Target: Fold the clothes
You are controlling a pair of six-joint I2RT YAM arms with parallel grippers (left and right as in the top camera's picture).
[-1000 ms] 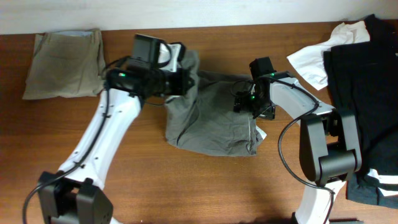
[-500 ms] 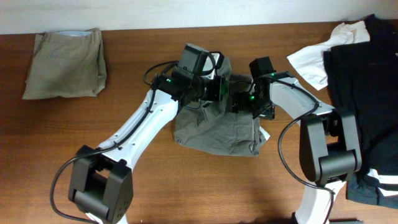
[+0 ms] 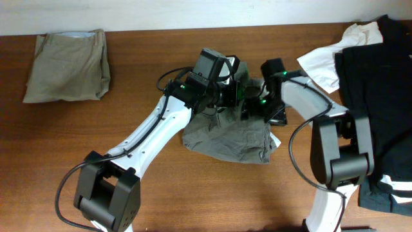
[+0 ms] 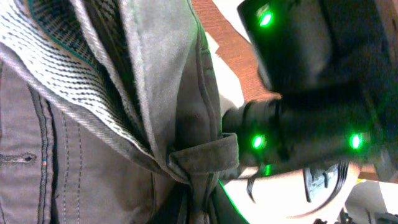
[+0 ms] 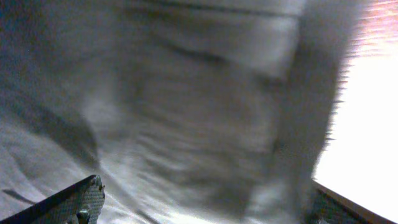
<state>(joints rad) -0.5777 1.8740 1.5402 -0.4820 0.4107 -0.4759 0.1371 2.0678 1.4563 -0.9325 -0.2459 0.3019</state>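
Observation:
The grey shorts (image 3: 225, 138) lie crumpled at the table's middle, their left part drawn over to the right. My left gripper (image 3: 233, 96) is shut on a seamed edge of the shorts (image 4: 124, 124); the cloth runs into its jaws (image 4: 193, 208). My right gripper (image 3: 254, 111) sits right next to it, over the shorts' upper right part. In the right wrist view its fingers (image 5: 205, 205) stand wide apart over blurred grey cloth (image 5: 186, 112). Folded beige-khaki trousers (image 3: 67, 64) lie at the far left.
A black garment (image 3: 380, 96) covers the right side of the table, with a white garment (image 3: 322, 61) beside it at the back. The right arm's dark wrist with green lights (image 4: 311, 93) is very close to my left gripper.
My left gripper has carried the shorts' left edge to the right, across the garment, up to the right gripper. The right arm has barely moved.

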